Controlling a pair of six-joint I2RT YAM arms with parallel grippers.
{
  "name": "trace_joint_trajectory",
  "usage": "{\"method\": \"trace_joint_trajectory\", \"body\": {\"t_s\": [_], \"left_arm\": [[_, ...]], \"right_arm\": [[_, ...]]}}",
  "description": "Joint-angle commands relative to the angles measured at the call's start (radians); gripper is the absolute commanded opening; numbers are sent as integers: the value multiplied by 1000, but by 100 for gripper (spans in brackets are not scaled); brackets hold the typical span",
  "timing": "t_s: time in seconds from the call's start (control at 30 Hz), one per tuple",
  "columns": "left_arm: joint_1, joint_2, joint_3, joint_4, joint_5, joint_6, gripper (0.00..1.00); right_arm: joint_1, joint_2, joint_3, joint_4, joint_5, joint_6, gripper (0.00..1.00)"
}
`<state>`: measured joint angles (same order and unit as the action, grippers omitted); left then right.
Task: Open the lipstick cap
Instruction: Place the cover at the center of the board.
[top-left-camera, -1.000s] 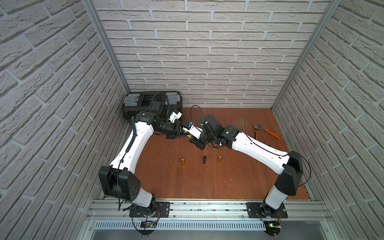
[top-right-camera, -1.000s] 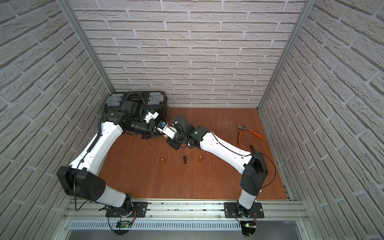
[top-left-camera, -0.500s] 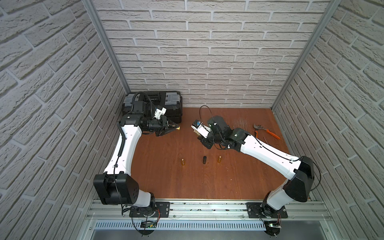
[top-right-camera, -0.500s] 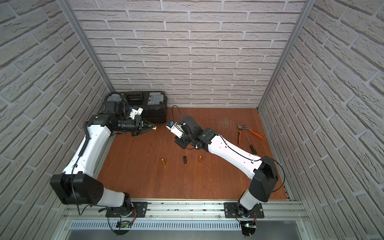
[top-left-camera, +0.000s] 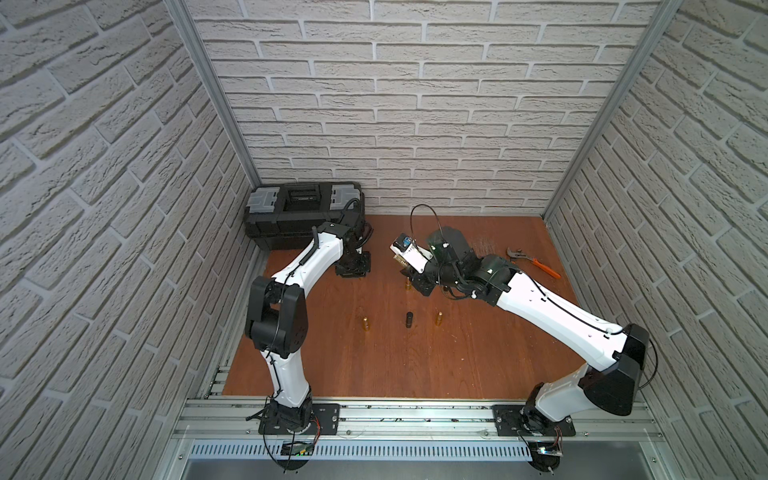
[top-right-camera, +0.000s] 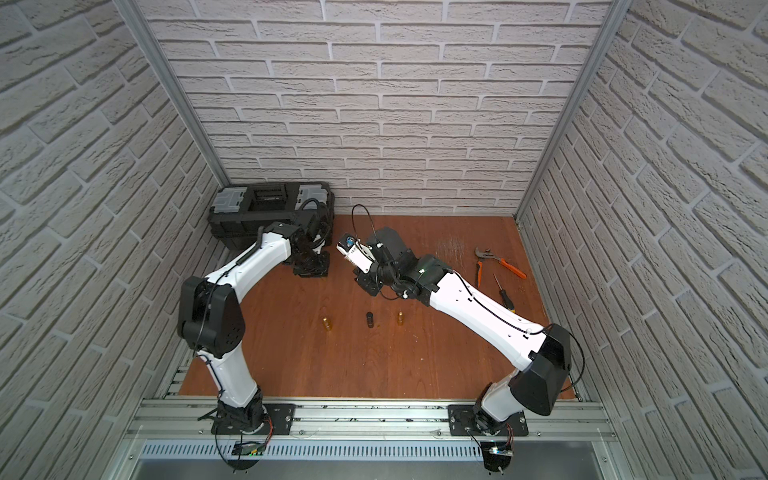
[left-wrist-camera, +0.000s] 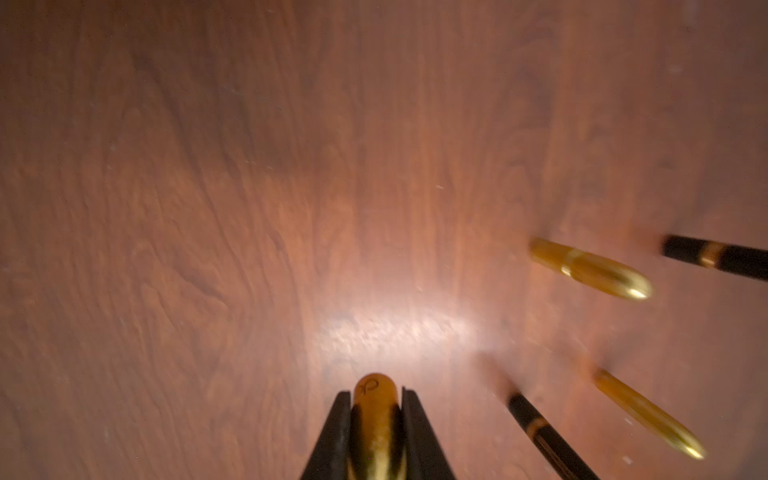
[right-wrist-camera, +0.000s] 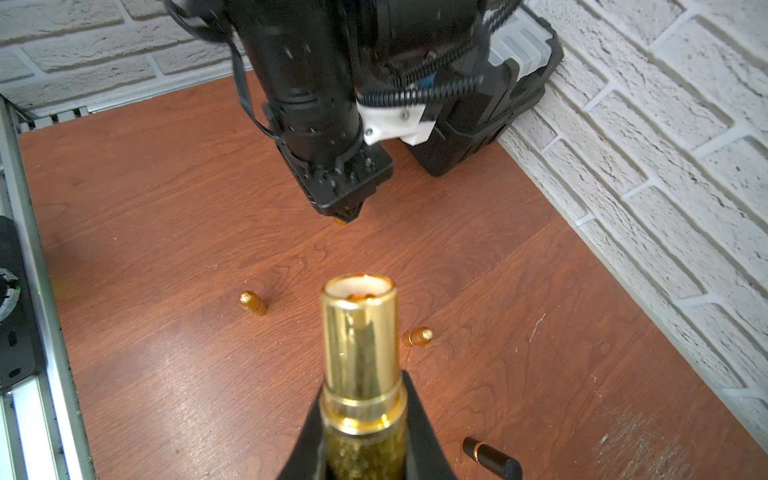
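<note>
while the left gripper (left-wrist-camera: 376, 392) pinches the gold cap (left-wrist-camera: 376, 419), the right gripper (right-wrist-camera: 362, 403) clamps the lipstick base (right-wrist-camera: 359, 332), well apart: cap's off, only set-down looks left.

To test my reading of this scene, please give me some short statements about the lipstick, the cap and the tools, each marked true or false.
1. The right jaws hold the lipstick body with its gold tube bare. True.
2. The left jaws are empty. False: they are shut on the gold cap.
3. The cap sits on the lipstick. False: it is off and held apart from the lipstick body.
4. A black toolbox stands at the back, on the robot's left side. True.
5. The orange-handled pliers lie beside the toolbox. False: they lie far from it, on the robot's right side.
</note>
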<state>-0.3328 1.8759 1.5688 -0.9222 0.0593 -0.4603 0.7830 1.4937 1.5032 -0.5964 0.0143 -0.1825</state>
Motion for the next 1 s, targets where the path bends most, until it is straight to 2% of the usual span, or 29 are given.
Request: {"method": "trace_joint_trajectory", "body": {"t_s": [0.0,0.2,0.6,0.8,0.97], "left_arm": [[5,54,22,60,-133,29,0],[-1,191,72,68,-146,55,0],[-3,250,48,124,-124,53,1],[-3,238,6,139,-119,52,16],[-1,221,6,129,-121,56,33]], "right_arm": [[6,-53,-13,9,8,27,3],[6,-60,-48,15,16,46,3],[7,-66,-66,23,24,59,3],[7,-64,-66,24,24,64,3],[9,-62,-67,26,21,70,3]]}}
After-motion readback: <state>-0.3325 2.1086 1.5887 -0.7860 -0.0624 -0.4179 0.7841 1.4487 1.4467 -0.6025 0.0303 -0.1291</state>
